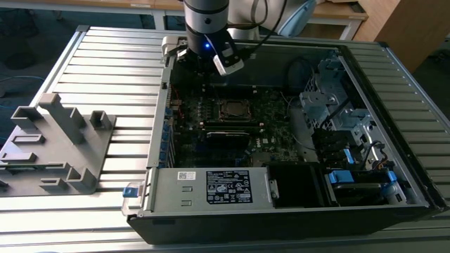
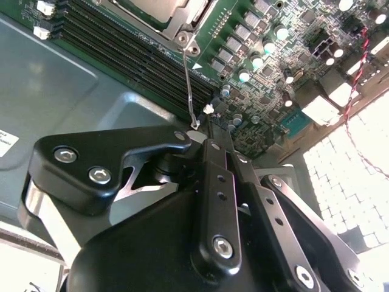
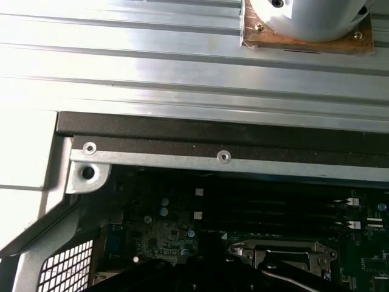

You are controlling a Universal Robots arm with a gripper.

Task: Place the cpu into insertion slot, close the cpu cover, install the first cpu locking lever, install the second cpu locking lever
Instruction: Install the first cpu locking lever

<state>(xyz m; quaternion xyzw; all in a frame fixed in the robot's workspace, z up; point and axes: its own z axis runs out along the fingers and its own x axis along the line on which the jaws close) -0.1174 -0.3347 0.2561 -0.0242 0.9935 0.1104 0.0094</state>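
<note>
The cpu lies in the insertion slot with the cpu cover down over it, so I judge a locking lever is the step in hand; the claw, fingers together, meets the lever's free end, raised off the slot; latching calls for pressing it down under its catch; around the slot, the computer case sits on a slatted metal worktop.

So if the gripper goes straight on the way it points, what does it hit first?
Probably the thin wire lever, whose end lies at the gripper tip; behind it, the motherboard. Depth is unclear.
</note>
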